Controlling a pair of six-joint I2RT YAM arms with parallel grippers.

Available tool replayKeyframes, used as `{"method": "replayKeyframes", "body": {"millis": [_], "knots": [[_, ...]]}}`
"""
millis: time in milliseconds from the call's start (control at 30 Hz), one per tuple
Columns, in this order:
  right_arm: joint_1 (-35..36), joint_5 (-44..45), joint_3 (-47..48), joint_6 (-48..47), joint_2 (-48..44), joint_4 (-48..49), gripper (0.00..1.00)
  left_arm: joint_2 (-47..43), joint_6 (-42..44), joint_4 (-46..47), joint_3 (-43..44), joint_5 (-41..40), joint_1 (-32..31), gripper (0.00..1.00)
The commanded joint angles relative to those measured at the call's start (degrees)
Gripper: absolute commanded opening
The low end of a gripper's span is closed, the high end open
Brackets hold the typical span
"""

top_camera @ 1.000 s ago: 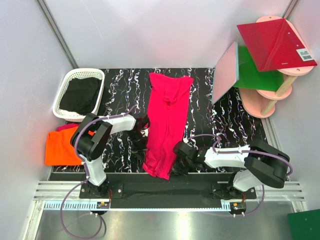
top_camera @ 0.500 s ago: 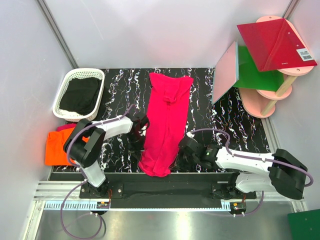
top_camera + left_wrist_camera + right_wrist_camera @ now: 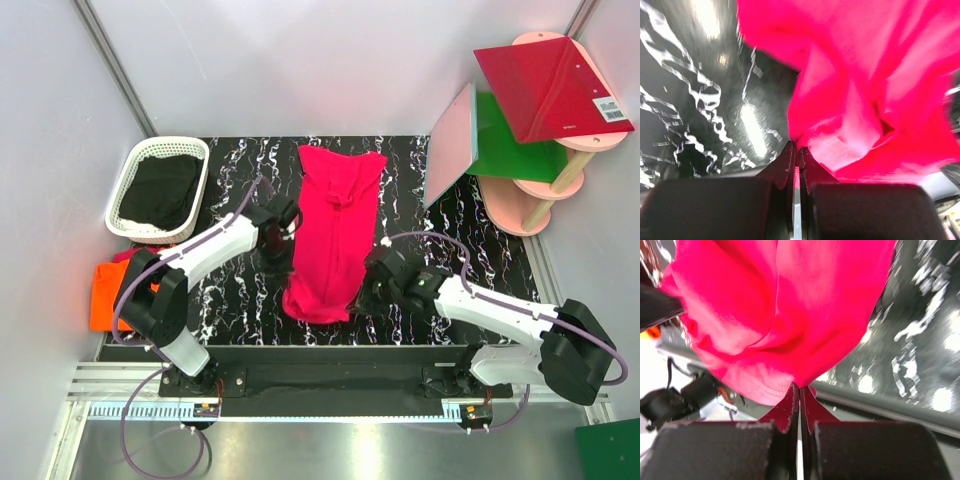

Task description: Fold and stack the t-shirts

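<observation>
On the black, white-veined table (image 3: 470,250), the left gripper (image 3: 796,151) is clenched on the near left edge of the hot pink t-shirt (image 3: 335,215), and the right gripper (image 3: 800,388) pinches its near right edge. The shirt lies lengthwise down the table's middle, its near end bunched between them. The orange t-shirt (image 3: 105,300) lies at the left edge, near a white basket (image 3: 175,143).

**Open lanes and blockers**

Open marbled table (image 3: 470,250) right of pink shirt (image 3: 335,230), out to leaning board (image 3: 450,145) and pink shelf stand (image 3: 545,185) at far right corner. Open strip also between pink shirt and white basket (image 3: 128,190) at far left. Centre lane filled by the shirt, with left gripper (image 3: 284,252) and right gripper (image 3: 362,298) pinched on its near corners, arms flanking. Near left edge crowded by orange shirt (image 3: 108,300). Hemmed by walls (image 3: 60,150) left and behind.
</observation>
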Motion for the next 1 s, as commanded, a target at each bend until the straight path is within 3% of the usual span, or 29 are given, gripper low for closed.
{"method": "replayKeyframes", "body": {"millis": [0,233,433,967], "knots": [[-4.8,3.6,4.9,-8.7,2.2,-1.5,0.00,0.6,-1.1,0.2,9.1,-3.3,0.2,0.00],[-11.4,3.7,16.3,-18.9,14.0,-1.1,0.00,9.2,-0.2,-0.7,20.3,-4.4,1.9,0.00],[-16.0,3.4,24.9,-24.5,23.1,-1.2,0.00,14.7,0.5,-0.9,24.0,-4.1,5.9,0.00],[-20.5,7.9,33.5,-26.0,29.3,-2.2,0.00,26.0,1.8,-2.0,40.3,-1.2,8.9,0.00]]}}
